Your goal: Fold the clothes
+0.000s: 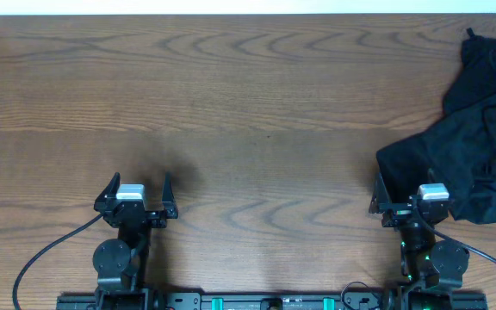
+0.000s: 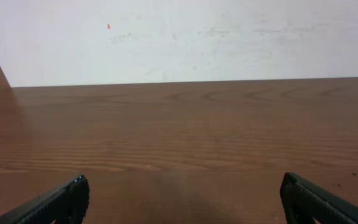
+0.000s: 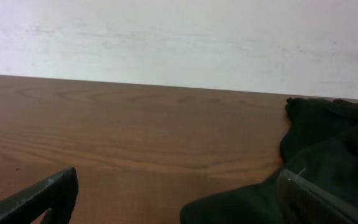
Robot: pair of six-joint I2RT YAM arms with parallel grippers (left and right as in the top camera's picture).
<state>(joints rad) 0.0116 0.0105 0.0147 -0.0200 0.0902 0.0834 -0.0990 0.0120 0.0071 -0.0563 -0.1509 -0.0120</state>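
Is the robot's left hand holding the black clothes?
No, the left gripper is open with nothing in it above the table, and the black clothes lie heaped far to its right.

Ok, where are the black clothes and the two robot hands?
black clothes (image 1: 472,146), overhead view, middle of the crumpled pile.
left gripper (image 1: 141,177), overhead view, gap between its open fingers.
right gripper (image 3: 179,180), right wrist view, gap between its open fingers.

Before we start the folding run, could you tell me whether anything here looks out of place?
Only the black clothes: they lie in a crumpled heap at the right end of the table, running past the picture's edge, by the open right gripper. Nothing looks spilled or damaged.
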